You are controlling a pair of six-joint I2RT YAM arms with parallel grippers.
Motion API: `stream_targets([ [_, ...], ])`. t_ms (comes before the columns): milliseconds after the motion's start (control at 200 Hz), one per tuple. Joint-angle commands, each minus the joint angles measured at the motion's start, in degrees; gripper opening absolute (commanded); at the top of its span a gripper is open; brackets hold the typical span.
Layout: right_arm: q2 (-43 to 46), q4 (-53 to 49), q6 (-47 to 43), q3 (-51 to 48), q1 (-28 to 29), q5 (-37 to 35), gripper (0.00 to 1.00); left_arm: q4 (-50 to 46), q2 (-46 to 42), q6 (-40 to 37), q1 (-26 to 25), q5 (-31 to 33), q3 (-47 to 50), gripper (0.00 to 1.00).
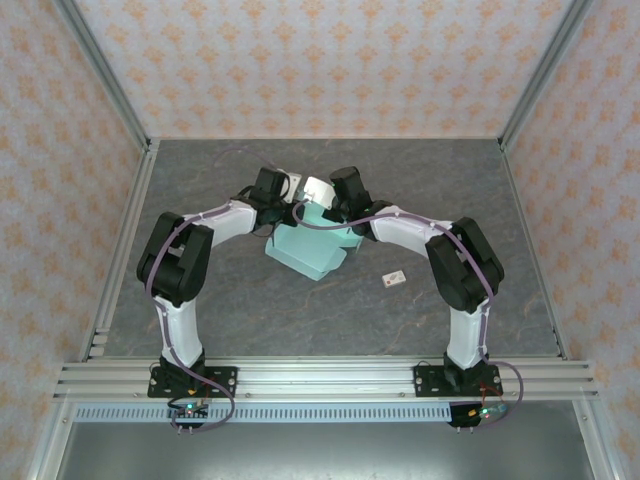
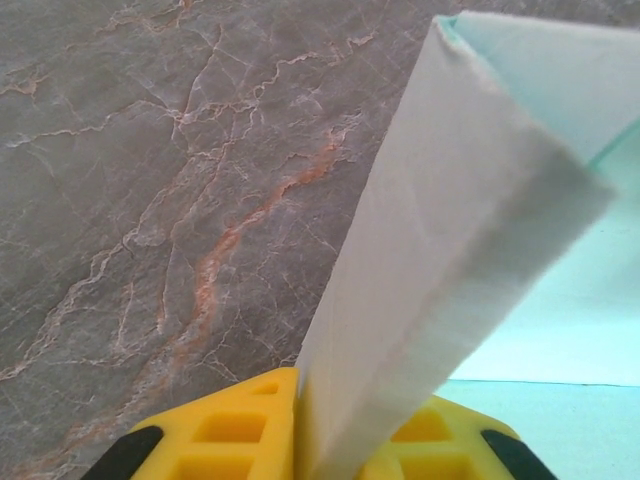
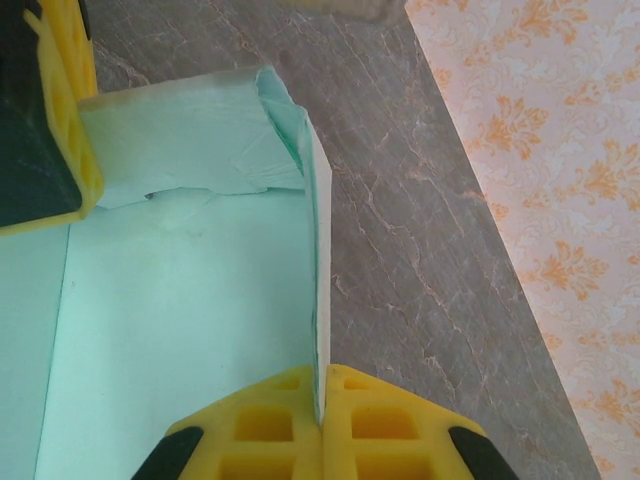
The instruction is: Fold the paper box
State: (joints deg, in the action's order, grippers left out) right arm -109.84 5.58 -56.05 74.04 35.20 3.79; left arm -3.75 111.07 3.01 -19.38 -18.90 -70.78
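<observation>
The paper box [image 1: 312,255] is pale mint-green card, lying partly folded at the middle of the grey table. Both grippers meet over its far end. My left gripper [image 1: 291,212] is shut on an upright side wall of the paper box [image 2: 450,250], and the card stands between its yellow fingers [image 2: 240,425]. My right gripper [image 3: 322,400] is shut on the thin edge of another raised wall, with the paper box floor [image 3: 180,320] to its left. In the right wrist view the left gripper's yellow finger [image 3: 70,110] holds the crumpled far wall.
A tiny white tag with a red mark [image 1: 394,278] lies on the marbled grey table [image 1: 240,310] to the right of the box. Patterned walls with metal posts [image 1: 120,100] close in the table. An aluminium rail [image 1: 320,378] runs along the near edge.
</observation>
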Motion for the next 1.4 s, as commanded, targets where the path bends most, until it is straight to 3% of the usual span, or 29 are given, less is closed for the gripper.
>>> stream_targets([
  [0,3.2,-0.5,1.9,1.9,0.8,3.5,0.02,-1.3,1.5,3.5,0.1,10.2,-1.2,0.15],
  [350,3.1,-0.7,3.0,0.7,0.9,4.0,0.02,0.0,1.4,12.9,0.0,21.8,0.2,0.13],
  [560,3.1,-0.3,3.5,0.4,0.9,4.0,0.02,2.0,1.3,12.8,-0.9,24.1,1.3,0.14],
  [806,3.2,-0.3,4.0,0.4,0.9,4.2,0.02,-1.4,2.5,14.9,-2.0,31.1,-0.9,0.13],
  [1111,2.6,-0.1,3.3,0.3,0.7,2.9,0.01,4.2,0.7,14.7,-1.2,22.4,1.8,0.19],
  [1396,2.5,-1.1,2.5,1.2,0.0,2.6,0.01,6.0,-3.7,11.7,1.5,13.0,3.9,0.35],
])
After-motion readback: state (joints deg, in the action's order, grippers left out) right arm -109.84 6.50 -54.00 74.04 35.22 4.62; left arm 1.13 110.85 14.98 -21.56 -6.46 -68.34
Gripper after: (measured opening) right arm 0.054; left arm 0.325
